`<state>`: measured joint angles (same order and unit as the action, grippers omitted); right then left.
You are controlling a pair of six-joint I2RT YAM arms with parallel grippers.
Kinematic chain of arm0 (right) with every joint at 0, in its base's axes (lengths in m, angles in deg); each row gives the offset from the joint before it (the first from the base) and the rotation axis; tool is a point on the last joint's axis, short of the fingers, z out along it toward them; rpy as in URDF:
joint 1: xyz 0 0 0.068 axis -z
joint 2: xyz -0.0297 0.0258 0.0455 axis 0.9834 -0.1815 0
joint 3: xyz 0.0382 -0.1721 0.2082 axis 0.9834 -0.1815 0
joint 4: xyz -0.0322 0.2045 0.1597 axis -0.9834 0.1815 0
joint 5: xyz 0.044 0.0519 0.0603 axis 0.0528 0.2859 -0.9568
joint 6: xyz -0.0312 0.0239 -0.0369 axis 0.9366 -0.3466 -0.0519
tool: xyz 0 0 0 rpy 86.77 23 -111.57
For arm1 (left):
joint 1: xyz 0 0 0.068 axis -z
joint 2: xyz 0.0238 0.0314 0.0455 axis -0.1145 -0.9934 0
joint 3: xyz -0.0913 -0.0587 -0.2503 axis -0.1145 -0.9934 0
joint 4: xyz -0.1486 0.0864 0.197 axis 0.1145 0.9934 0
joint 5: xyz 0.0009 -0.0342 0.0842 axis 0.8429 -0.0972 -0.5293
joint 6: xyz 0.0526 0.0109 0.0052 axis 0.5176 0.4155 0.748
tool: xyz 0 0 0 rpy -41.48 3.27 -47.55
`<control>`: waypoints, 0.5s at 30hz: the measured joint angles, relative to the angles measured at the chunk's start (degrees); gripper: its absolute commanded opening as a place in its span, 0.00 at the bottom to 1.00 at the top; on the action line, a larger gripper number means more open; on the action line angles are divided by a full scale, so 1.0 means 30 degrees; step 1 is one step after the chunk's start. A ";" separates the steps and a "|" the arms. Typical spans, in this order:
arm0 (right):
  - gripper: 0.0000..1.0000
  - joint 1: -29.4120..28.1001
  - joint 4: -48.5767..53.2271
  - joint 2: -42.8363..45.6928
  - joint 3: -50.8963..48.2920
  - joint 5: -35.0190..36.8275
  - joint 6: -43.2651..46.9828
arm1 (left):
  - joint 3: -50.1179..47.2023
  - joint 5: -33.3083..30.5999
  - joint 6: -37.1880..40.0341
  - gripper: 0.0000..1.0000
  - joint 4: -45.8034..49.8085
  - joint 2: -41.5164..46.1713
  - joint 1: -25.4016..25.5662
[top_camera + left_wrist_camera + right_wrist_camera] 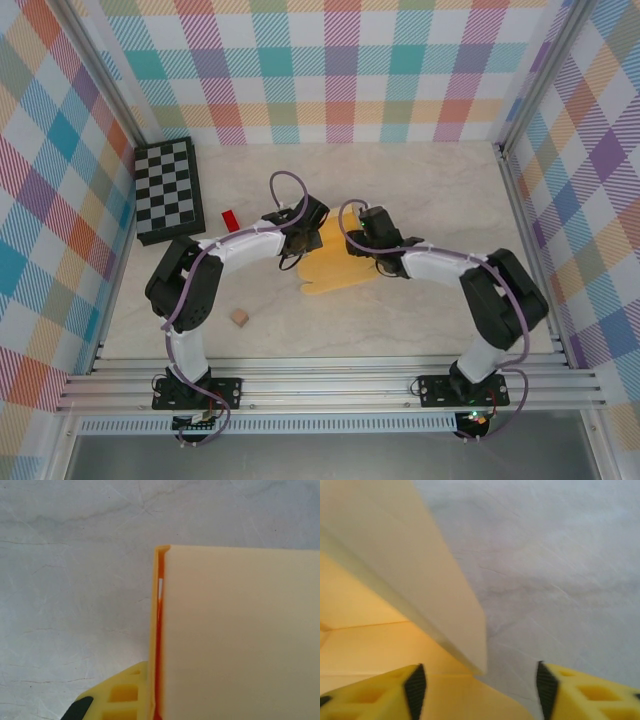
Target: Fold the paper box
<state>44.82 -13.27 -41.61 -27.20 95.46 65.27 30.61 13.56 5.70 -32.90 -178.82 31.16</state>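
Note:
The paper box [335,268] is a yellow-orange card sheet lying on the table between both arms, partly folded up. My left gripper [298,238] is at its far left edge, shut on a raised flap. In the left wrist view that pale flap [240,635] stands on edge with an orange crease beside one yellow finger [117,697]; the other finger is hidden behind the card. My right gripper [481,690] is open at the box's far right edge [362,240]. A pale flap [420,580] ends in a corner between its fingertips, touching neither, with yellow card [380,645] under the left one.
A folded checkerboard [170,190] lies at the back left. A small red block [230,219] sits beside it, near the left arm. A small tan cube [240,317] rests at the front left. Checked walls [330,70] enclose the marbled table [440,190].

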 measured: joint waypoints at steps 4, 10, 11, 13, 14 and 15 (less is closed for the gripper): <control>0.78 0.0670 -0.1887 0.2055 -0.1843 -0.2412 0.2040 | 0.0022 -0.0007 0.0000 0.00 0.0029 -0.0015 -0.0015; 0.79 0.1501 -0.4197 0.2841 -0.3038 -0.4138 0.4947 | 0.0022 -0.0007 0.0000 0.00 0.0036 -0.0015 -0.0015; 0.78 0.1698 -0.4422 0.2900 -0.3038 -0.4233 0.5224 | 0.0022 -0.0007 0.0000 0.00 0.0036 -0.0015 -0.0015; 0.77 0.2164 -0.4699 0.3096 -0.3038 -0.4597 0.5457 | 0.0022 -0.0007 0.0007 0.00 0.0044 -0.0015 -0.0029; 0.76 0.2441 -0.4728 0.3206 -0.3038 -0.4728 0.5472 | 0.0022 -0.0007 0.0000 0.00 0.0044 -0.0015 -0.0051; 0.76 0.2863 -0.4728 0.3366 -0.3038 -0.4845 0.5464 | 0.0022 -0.0007 0.0007 0.00 0.0044 -0.0015 -0.0051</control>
<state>53.41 -27.46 -31.51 -36.31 80.93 81.66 30.67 13.53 5.72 -32.77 -178.87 31.01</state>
